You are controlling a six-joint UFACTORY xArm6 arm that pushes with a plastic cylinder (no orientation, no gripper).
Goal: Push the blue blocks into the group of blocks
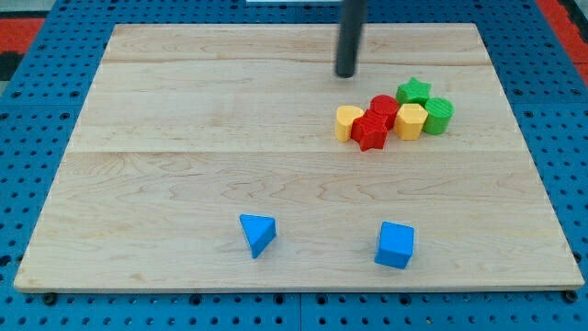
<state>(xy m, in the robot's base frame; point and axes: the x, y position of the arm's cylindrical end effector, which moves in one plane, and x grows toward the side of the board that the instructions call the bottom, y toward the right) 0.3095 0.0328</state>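
Observation:
A blue triangular block and a blue cube lie apart near the view's bottom edge of the wooden board. A group of blocks sits at the upper right: a yellow heart, a red star, a red cylinder, a yellow hexagon, a green star and a green cylinder. My tip is above and to the left of the group, far from both blue blocks, touching nothing.
The board rests on a blue pegboard surface. A red area shows at the view's top left corner.

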